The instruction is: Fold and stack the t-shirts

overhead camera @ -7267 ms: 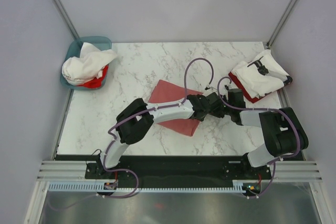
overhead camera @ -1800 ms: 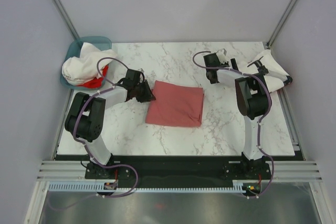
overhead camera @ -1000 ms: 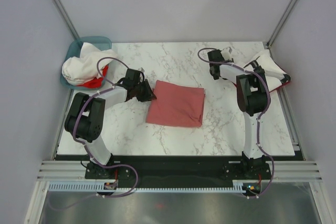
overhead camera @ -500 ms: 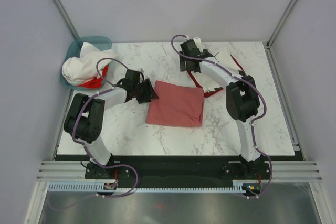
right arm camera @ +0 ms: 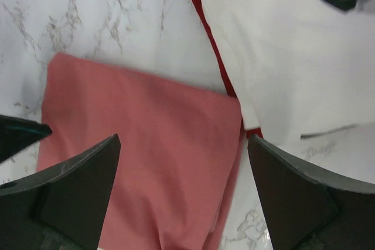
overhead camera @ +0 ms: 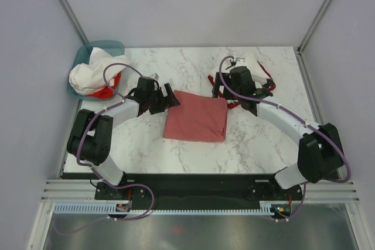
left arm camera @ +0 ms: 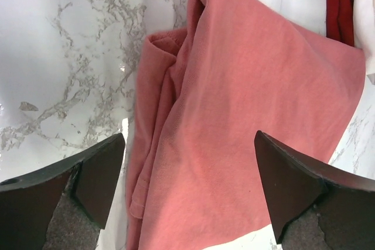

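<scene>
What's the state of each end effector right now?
Left end effector: open, empty, above the salmon-red t-shirt.
Right end effector: open, empty.

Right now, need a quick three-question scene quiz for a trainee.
1. True or false: the left claw and right claw are both open and empty.
2. The salmon t-shirt is: A draped over an arm; B flat on the table; C hanging from a claw.
3. Fill in: the bottom t-shirt under the white t-shirt is ___.
Key: 1 true; 2 B; 3 red.
</scene>
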Action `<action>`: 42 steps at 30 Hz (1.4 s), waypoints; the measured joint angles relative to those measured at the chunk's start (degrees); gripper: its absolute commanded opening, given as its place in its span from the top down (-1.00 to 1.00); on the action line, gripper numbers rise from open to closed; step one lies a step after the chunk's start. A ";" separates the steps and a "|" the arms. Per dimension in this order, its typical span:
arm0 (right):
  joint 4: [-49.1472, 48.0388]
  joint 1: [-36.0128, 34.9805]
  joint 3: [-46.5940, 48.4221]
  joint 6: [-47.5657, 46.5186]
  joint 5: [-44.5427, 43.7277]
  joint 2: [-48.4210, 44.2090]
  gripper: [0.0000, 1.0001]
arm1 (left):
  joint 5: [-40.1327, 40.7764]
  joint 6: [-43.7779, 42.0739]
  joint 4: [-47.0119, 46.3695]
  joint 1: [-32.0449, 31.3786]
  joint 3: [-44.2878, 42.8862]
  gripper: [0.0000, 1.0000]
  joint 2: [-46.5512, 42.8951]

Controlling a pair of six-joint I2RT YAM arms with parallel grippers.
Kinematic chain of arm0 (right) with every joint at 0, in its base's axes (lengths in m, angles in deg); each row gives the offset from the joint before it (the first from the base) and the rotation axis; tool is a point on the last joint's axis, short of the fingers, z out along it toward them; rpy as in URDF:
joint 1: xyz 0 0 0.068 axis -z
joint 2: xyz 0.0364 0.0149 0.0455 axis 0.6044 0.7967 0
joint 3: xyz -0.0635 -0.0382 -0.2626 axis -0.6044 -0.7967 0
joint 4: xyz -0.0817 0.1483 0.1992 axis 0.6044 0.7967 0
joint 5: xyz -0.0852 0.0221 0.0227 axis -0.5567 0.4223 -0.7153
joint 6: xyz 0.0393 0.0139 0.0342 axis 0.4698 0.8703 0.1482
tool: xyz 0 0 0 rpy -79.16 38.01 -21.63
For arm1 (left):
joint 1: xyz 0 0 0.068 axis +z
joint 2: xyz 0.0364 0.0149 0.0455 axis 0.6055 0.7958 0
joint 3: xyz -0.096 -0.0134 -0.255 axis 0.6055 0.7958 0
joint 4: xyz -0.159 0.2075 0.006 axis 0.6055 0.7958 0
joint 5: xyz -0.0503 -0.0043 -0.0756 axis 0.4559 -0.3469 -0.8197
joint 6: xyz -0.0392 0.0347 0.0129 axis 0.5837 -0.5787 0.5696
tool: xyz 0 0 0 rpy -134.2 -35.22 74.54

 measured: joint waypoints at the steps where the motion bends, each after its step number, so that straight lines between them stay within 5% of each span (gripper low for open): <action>1: -2.10 -0.02 -3.85 0.81 0.42 -2.23 -0.96 | -0.13 0.00 -0.17 0.00 0.00 -0.99 0.07; 4: -4.17 0.35 -12.50 3.85 0.83 -5.31 -0.74 | -0.83 0.00 -1.25 0.24 -0.13 -0.96 1.03; 10: -10.80 1.81 -22.25 10.03 1.64 -4.98 -0.77 | -2.25 0.02 -1.90 0.37 -0.90 -0.82 4.63; 12: -13.46 2.27 -23.37 11.52 2.84 -3.54 -0.51 | -2.38 0.02 -2.27 0.37 -1.40 -0.75 5.20; 14: -16.87 3.08 -23.52 12.87 5.38 -0.42 -0.32 | -2.49 0.04 -2.45 0.37 -1.73 -0.71 5.84; 21: -25.40 5.99 -23.91 16.46 11.04 6.62 -0.35 | -2.60 0.07 -2.73 0.52 -1.90 -0.62 6.34; 35: -29.29 4.83 -22.64 17.99 8.59 9.70 -0.18 | -2.34 2.86 -4.24 0.59 -1.22 -0.55 6.62; 39: -28.26 3.06 -20.20 17.57 5.84 11.63 -0.05 | -1.95 3.96 -4.81 0.57 -1.03 -0.39 6.84; 41: -27.63 2.32 -19.12 17.29 4.59 12.37 0.27 | -1.38 4.48 -4.98 0.50 -1.03 -0.16 7.15; 42: -27.17 1.77 -18.58 17.16 3.61 12.79 0.27 | -1.27 4.90 -5.51 0.50 -1.03 -0.16 7.41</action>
